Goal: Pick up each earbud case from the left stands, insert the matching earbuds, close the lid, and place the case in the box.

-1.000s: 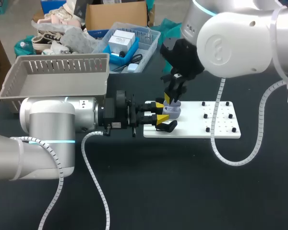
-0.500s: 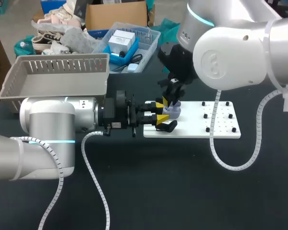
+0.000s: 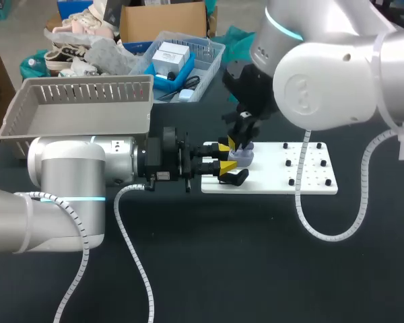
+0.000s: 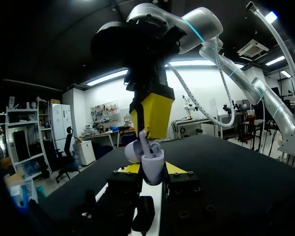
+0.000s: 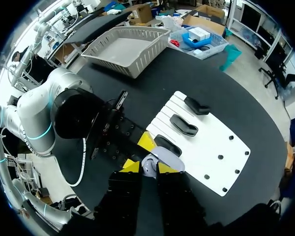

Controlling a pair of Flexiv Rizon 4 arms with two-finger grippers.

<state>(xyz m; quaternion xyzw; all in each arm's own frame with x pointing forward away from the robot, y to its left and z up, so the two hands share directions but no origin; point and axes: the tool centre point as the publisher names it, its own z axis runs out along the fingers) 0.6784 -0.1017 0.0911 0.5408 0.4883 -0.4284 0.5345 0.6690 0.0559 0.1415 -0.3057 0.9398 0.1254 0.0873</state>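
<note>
Plainly, the left gripper (image 4: pixel 153 170) is clamped on the small lavender earbud case (image 4: pixel 151 161): its two yellow tips press the case from both sides, only a narrow gap apart. The case sits upright with its rounded lid (image 4: pixel 133 152) swung open to one side. From above, the right gripper (image 4: pixel 148 132) points straight down into the open case, its yellow fingers nearly together and pinching a small white earbud (image 4: pixel 144 140). Only a sliver of the earbud shows below the tips, and how far it is seated in the case is hard to make out. In the right wrist view much of the case shows beyond that gripper's own fingers, and only one yellow tip of the left gripper shows. The held case hangs over the near end of the flat white pegged board (image 3: pixel 310 185), just beside three black moulded stands (image 5: pixel 183 125). In the head view, two of these are hidden behind the arms. The grey slatted plastic basket (image 3: pixel 81 111) stands well apart on the black table (image 3: pixel 256 256), its near corner covered by the left arm.
</note>
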